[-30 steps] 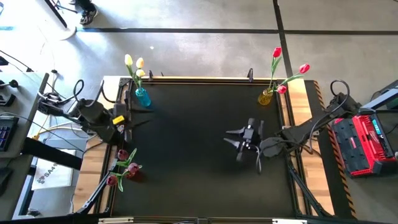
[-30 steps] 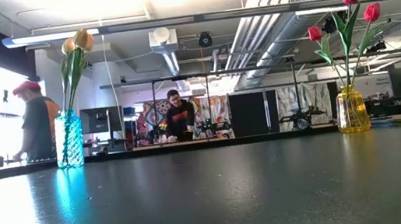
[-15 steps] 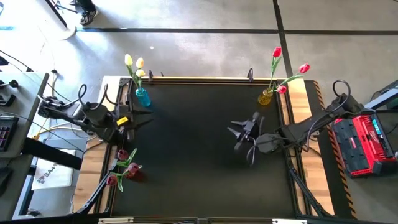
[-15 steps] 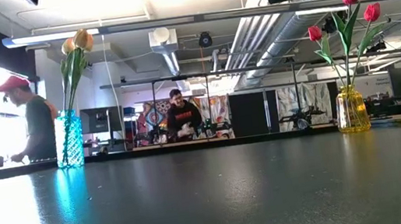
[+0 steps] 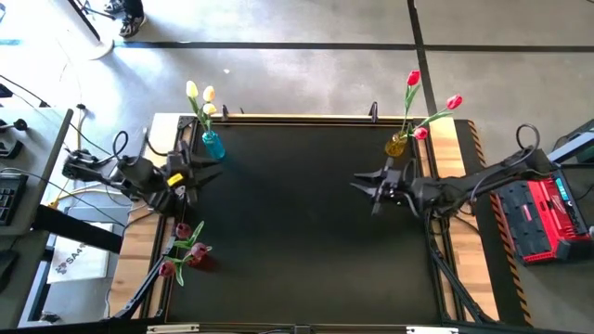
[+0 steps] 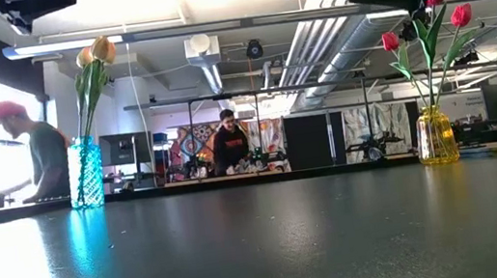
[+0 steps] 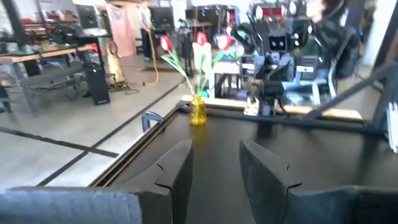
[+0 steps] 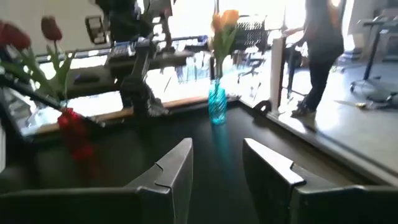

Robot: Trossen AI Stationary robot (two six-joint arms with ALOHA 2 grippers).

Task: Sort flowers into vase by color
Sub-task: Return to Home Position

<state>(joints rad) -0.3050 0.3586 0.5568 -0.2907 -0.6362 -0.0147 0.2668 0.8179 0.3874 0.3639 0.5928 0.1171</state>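
The left gripper [image 7: 214, 152] is hovering at the left edge of the table [image 5: 297, 250], jaws spread, gripping nothing. The blue vase [image 5: 213, 145] with the cream-yellow tulips [image 5: 200, 96] is standing just beyond it on the far side, and the red vase [image 5: 200, 263] with the dark red tulips [image 5: 184, 243] is sitting near it on the near side. The right gripper [image 8: 216, 149] is hanging over the table's right part, jaws spread, empty. The yellow vase [image 5: 397, 146] with the red tulips [image 5: 414, 82] is standing close behind it at the far edge.
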